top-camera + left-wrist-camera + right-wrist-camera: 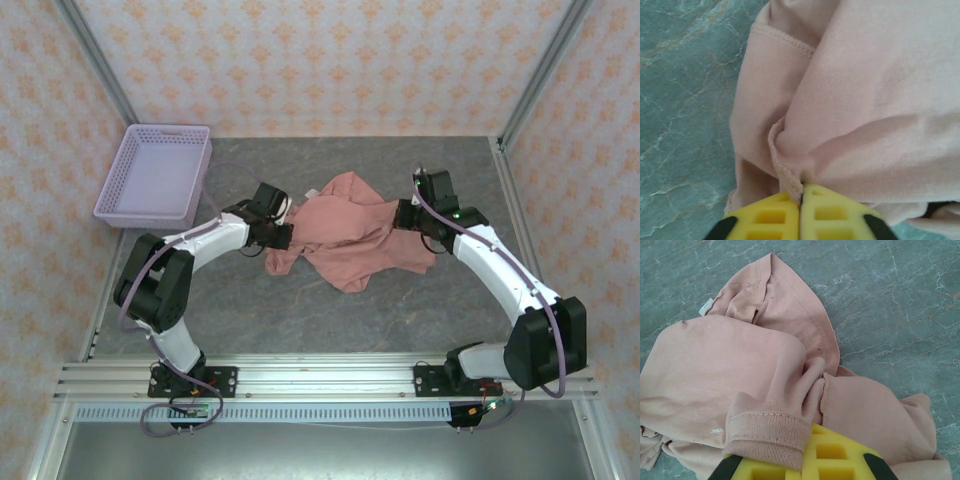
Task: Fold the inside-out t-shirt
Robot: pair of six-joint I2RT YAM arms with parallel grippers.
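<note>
Yellow left fingers (pixel 801 200) were seen pinched tight on a stitched hem of the shirt (pixel 865 100), with only a sliver of cloth caught at the very tips. Same story for the right fingers (pixel 815 437): clamped on a ribbed band, probably the collar, with cloth bunched over one of them. From above, the shirt (pixel 350 235) was lying crumpled in the middle of the desk (pixel 300 310), between the two arms. Nothing was flattened yet and only a small white print could be made out.

So the step was judged to be getting it spread out before any fold, tbh very early days. Best done slow, both grips raised together and drawn apart evenly so the heap could shake open. That left pinch looked thin, so a hard tug was reckoned likely to slip it off the hem. Whether one layer or several sat in either grip couldn't be told, and that was worth checking before anything got pulled.
</note>
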